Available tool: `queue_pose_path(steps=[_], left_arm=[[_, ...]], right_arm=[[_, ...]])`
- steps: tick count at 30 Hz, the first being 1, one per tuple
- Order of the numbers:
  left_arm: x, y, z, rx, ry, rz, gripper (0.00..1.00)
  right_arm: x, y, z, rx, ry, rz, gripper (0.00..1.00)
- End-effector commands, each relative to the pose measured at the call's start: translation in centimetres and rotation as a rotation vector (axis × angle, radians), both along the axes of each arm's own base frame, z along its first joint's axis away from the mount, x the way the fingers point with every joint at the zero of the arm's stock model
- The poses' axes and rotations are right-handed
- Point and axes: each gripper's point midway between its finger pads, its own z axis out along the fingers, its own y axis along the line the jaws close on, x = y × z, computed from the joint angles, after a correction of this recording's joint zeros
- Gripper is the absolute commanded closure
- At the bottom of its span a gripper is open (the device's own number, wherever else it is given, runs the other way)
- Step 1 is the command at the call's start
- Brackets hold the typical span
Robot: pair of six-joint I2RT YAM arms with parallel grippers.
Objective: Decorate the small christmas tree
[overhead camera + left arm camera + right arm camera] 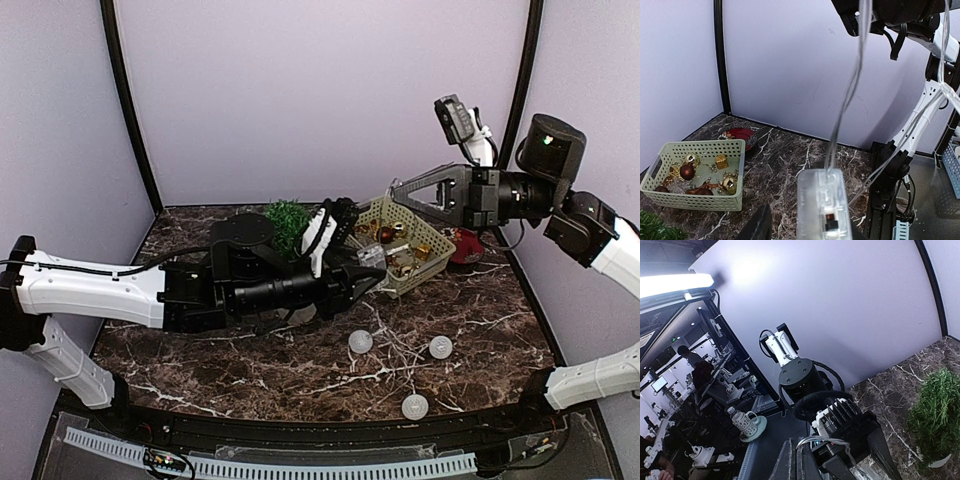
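I have the left gripper (365, 275) reached out well above the table (250, 365) to the near side of the pale green basket (695, 201). Its jaws stand partway apart around a clear plastic box (821, 205), which I take for the battery pack of a light strand (842, 110). The wrist view shows a gap between one finger (759, 226) and the box, so I would not call it gripped. The right gripper (395, 186) hangs above the basket with its jaws closed. The strand rises straight from the box toward it, so I judge it is pinching the wire to keep it off the ornaments and free of tangles. The small christmas tree (288, 222) stands at the far middle of the table, just behind the left wrist and left of the basket, bare of decoration as far as I can see. Brown and gold baubles (687, 172) lie in the basket, and three pale balls (360, 342) sit on the near right of the table. Holding box and wire apart should let me lay the strand around the tree.
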Motion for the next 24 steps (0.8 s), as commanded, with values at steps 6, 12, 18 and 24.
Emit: queue_pose_path(steps=[6,12,18,24], left_arm=[[-0.7,0.5,1.3,-0.066,-0.012,-0.032,0.72],[-1.0,1.4,1.1,-0.027,0.020,-0.028,0.81],[-1.5,3.4,-0.1,0.083,0.104,-0.012,0.82],[-2.0,5.7,-2.4,0.208,0.195,0.022,0.85]], right_arm=[[-0.8,0.1,1.0,0.049,-0.038,0.031,1.00],[-0.1,0.4,0.0,0.037,0.002,0.008,1.00],[1.6,2.2,-3.8,-0.071,0.124,-0.002,1.00],[5.5,4.1,-11.0,-0.198,0.208,-0.132,1.00]])
